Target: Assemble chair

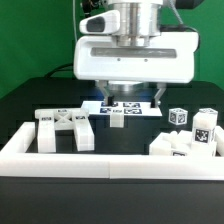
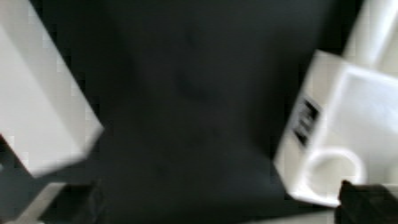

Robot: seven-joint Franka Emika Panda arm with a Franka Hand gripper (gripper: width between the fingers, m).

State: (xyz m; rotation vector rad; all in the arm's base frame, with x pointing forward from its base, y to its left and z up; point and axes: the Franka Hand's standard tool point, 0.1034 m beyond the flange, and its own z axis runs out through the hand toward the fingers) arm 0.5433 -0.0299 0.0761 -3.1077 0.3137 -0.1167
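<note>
My gripper [image 1: 130, 100] hangs low over the middle of the table, jaws open and empty. Just behind it a small white chair part [image 1: 117, 120] sits on the black table. The X-braced back panel [image 1: 65, 127] lies at the exterior view's left. More chair parts [image 1: 185, 143], some with square tags [image 1: 205, 124], cluster at the right. In the wrist view my gripper [image 2: 210, 205] is over bare black table, its dark fingertips [image 2: 370, 198] wide apart. A white part with slots and a round hole [image 2: 338, 120] lies beside one fingertip. Another blurred white piece [image 2: 36, 90] lies on the other side.
The marker board [image 1: 128, 108] lies behind my gripper. A long low white barrier wall [image 1: 100, 162] runs along the front and up both sides [image 1: 18, 138]. A tagged white cube [image 1: 178, 117] stands at the right rear.
</note>
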